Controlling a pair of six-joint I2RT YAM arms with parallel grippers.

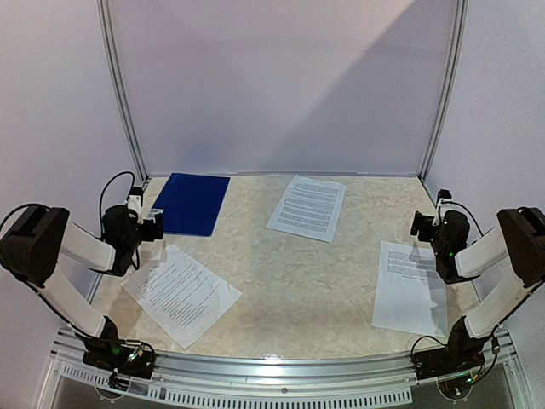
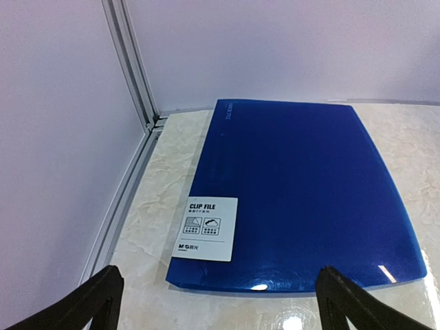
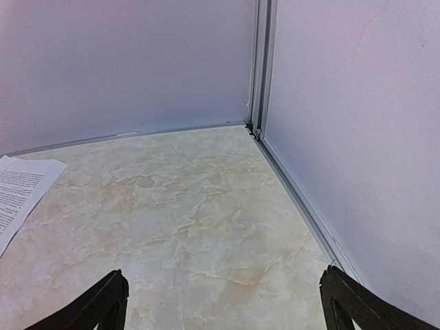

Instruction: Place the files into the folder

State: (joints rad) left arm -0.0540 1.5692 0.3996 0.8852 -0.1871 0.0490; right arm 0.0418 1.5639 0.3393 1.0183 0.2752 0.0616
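Note:
The dark-blue folder (image 1: pixel 192 204) lies shut and flat at the far left of the table; in the left wrist view the folder (image 2: pixel 302 199) fills the middle, its white label (image 2: pixel 205 228) at its near left corner. Three printed sheets lie apart: one at near left (image 1: pixel 181 294), one at far centre (image 1: pixel 307 207), one at near right (image 1: pixel 410 285). My left gripper (image 1: pixel 153 227) is open and empty, just short of the folder's near edge. My right gripper (image 1: pixel 423 226) is open and empty above bare table beyond the right sheet. A sheet's corner (image 3: pixel 20 189) shows in the right wrist view.
Lilac walls with aluminium corner posts (image 1: pixel 121 94) (image 1: pixel 443 89) close the table on three sides. The marbled tabletop (image 1: pixel 289 281) lies between the sheets. In the right wrist view the right wall's rail (image 3: pixel 295 199) runs close beside the gripper.

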